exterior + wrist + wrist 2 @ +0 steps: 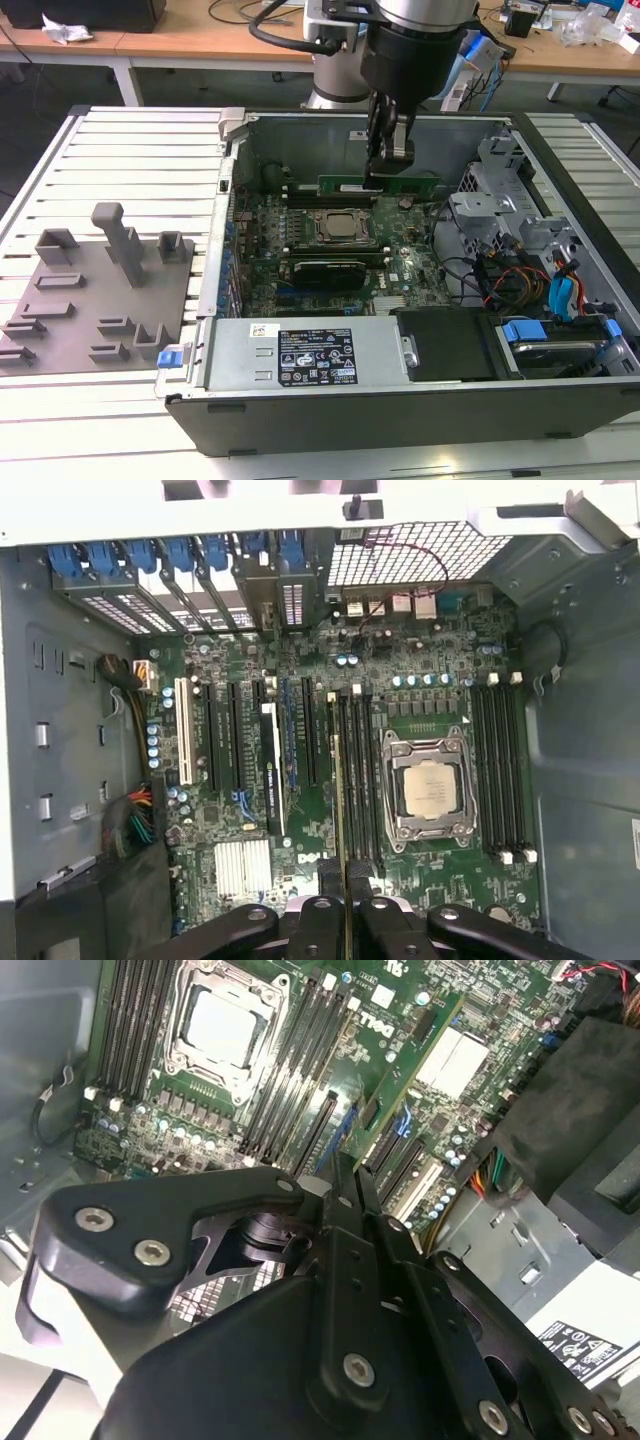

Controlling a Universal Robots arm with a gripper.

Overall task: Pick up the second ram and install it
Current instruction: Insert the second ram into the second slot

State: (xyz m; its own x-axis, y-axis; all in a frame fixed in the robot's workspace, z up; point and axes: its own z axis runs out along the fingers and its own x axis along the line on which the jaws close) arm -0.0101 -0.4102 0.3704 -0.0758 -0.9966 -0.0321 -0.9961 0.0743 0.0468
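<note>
1. The gripper [388,172] is clamped narrow on the second ram [345,186], pinching its flat faces near the middle of the upper long edge.
2. The stick stands on its long edge inside the open computer case [400,410], above the motherboard [400,270] and on the expansion-card side of the processor socket [340,228].
3. In the first wrist view it shows edge-on as a thin line [337,800] running out from the fingers, lined up along the outermost of the memory slots [358,780] on the expansion-card side of the socket. I can't tell whether its lower edge has reached the slot.
4. Handling, to my eye: light, thin and stiff, but fragile. It looks best held as it is now, by the faces near the top edge and centred so it doesn't tip, keeping off the contact edge underneath. It would want a straight, even press, not a twist.
5. Count: one stick in the claw, one socket, and eight long memory slots, four on each side of the socket. One grey fixture plate [100,300] lies outside the case on the exterior view's left.
</note>
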